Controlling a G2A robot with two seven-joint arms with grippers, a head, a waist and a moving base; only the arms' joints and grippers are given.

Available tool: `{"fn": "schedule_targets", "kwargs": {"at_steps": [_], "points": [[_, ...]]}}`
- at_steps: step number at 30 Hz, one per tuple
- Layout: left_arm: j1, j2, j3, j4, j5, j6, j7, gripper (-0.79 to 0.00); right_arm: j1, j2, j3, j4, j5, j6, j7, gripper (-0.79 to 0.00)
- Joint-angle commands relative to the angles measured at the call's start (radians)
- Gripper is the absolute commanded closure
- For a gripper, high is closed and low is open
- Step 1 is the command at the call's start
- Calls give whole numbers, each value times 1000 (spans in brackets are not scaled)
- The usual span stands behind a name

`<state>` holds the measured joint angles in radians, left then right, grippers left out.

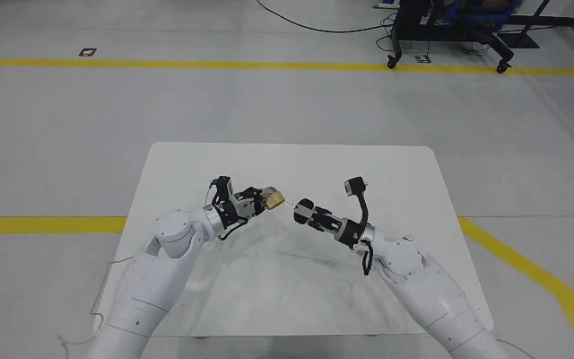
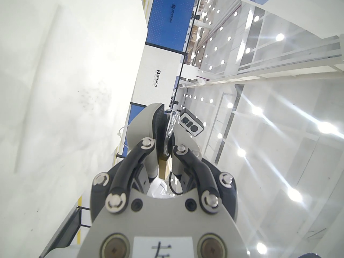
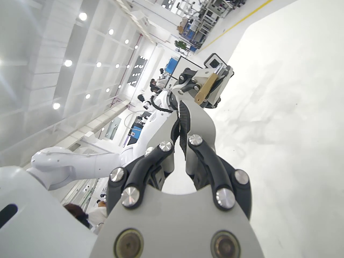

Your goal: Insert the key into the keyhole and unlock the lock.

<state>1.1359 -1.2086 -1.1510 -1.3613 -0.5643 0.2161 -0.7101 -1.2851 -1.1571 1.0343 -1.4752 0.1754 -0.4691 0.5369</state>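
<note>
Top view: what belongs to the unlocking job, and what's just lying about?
Job: brass padlock in left claw; thin silvery key in right claw.
Just around: white table; black wheeled stand; black floor cable.

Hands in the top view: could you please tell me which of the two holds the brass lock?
The left hand, gripping the brass lock; the right hand opposite pinches only the thin key.
</note>
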Motion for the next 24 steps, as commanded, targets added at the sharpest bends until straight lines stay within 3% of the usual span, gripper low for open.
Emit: {"fn": "schedule_targets", "kwargs": {"at_steps": [1, 5, 18, 24], "points": [[-32, -8, 21, 16, -16, 36, 25, 0, -28, 2, 10, -71, -47, 116, -59, 0], [-75, -18, 49, 37, 0, 62, 68, 0, -94, 13, 45, -201, -108, 269, -105, 0], [-77, -18, 49, 36, 2, 59, 73, 0, -100, 14, 48, -211, -109, 279, -104, 0], [-53, -17, 41, 20, 7, 39, 108, 0, -126, 5, 35, -235, -81, 376, -174, 0]]}}
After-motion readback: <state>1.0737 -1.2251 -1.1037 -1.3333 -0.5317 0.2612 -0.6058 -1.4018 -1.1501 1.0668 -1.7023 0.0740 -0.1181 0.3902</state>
